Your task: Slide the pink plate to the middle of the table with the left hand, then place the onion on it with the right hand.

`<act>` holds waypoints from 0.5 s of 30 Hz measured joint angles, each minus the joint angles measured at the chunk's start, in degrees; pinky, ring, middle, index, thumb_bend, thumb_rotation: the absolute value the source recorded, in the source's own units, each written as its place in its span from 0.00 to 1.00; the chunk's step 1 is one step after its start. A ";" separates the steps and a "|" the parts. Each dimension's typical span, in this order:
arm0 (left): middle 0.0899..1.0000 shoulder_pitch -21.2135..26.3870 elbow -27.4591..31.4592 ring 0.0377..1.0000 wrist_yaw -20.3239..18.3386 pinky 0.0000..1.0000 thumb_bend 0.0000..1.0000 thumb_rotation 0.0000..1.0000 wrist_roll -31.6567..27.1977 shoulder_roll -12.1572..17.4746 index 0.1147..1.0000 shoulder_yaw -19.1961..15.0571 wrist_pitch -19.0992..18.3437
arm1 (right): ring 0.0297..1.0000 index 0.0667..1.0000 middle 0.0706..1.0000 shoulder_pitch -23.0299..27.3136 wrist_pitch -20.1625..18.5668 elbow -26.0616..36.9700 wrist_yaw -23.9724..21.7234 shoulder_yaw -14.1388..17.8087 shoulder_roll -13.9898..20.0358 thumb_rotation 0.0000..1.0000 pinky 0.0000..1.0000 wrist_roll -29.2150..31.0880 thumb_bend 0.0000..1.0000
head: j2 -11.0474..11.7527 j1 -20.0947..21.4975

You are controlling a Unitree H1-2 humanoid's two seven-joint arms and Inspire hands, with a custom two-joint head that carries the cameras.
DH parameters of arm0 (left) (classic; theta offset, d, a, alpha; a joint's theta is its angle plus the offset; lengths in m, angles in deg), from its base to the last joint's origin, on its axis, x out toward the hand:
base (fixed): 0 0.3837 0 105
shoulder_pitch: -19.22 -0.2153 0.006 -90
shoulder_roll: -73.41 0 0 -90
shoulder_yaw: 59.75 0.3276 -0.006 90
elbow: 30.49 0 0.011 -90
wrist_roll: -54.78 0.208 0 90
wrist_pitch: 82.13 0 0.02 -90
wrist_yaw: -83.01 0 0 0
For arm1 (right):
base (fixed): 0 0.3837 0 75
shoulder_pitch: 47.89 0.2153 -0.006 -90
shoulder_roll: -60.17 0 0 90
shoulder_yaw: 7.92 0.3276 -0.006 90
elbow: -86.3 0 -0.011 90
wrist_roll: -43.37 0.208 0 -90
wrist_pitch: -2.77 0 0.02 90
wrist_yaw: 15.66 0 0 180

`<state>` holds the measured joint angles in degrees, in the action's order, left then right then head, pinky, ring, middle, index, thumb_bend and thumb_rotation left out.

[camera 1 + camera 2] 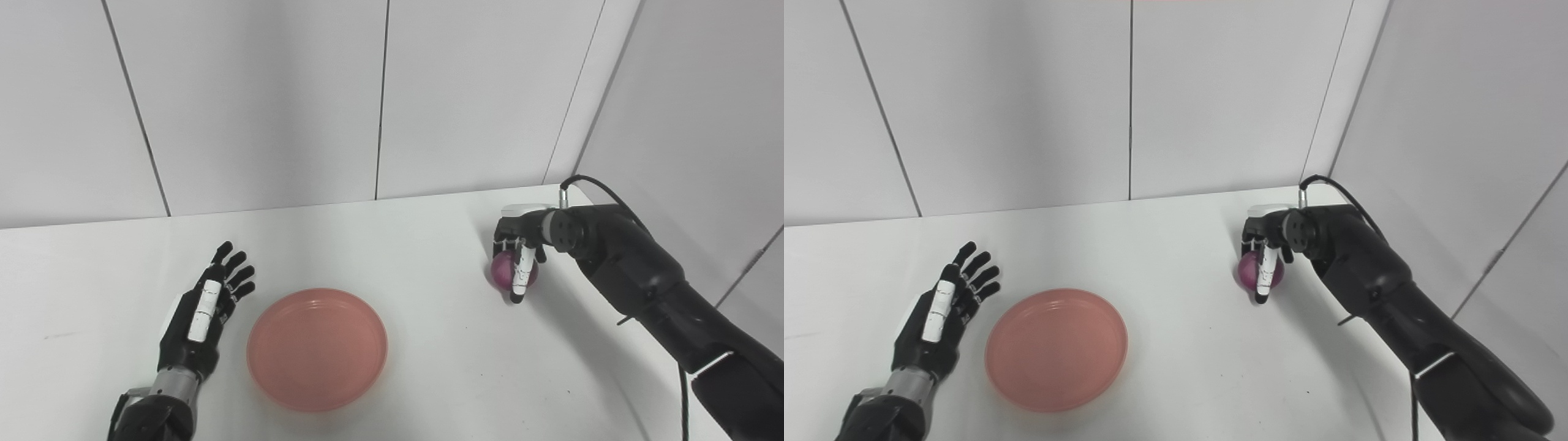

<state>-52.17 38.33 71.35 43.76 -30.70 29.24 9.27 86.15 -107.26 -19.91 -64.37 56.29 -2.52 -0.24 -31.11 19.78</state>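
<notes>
My right hand (520,254) is draped over the red onion (507,274) at the far right of the table (429,257), fingers curled down around it and the thumb across its near face — whether it is truly gripped or only cupped I cannot tell, since the onion looks to be sitting on the table. My left hand (205,309) is held above the table beside the pink plate (317,349), fingers spread and holding nothing, just apart from the plate's left rim.

The plate sits near the middle of the table already, so I judge the sliding is done and the onion is the job in hand. The onion looks round, firm and fairly light, with a smooth dry skin that may slip or flake under hard fingertips. I would take it around its widest girth, fingers on 1 side and thumb opposite — not near the top, where it could squirt out. Being round, it may roll once released, so the shallow plate's centre is the place for it.
</notes>
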 measured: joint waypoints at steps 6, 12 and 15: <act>0.93 0.00 0.02 0.89 -0.02 0.87 0.82 0.82 -0.04 0.00 0.94 0.06 0.00 | 0.36 0.49 0.42 3.29 0.01 4.03 -2.49 0.02 0.78 0.00 0.28 -0.16 0.53 | 0.09 -0.17; 0.93 0.04 0.04 0.89 -0.01 0.88 0.84 0.81 -0.04 -0.10 0.94 0.11 -0.01 | 0.34 0.48 0.43 5.24 0.01 8.77 -3.39 0.22 0.77 0.00 0.27 -0.22 0.53 | 0.09 -0.35; 0.93 0.01 0.13 0.89 -0.01 0.88 0.84 0.81 -0.04 -0.19 0.94 0.10 -0.02 | 0.29 0.47 0.43 5.26 0.01 11.06 -4.33 0.22 0.73 0.00 0.23 -0.46 0.53 | 0.00 -0.79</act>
<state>-52.16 38.47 71.35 43.72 -30.89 29.34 9.25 91.42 -107.25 -8.85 -68.70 56.51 -1.79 -0.70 -31.11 18.99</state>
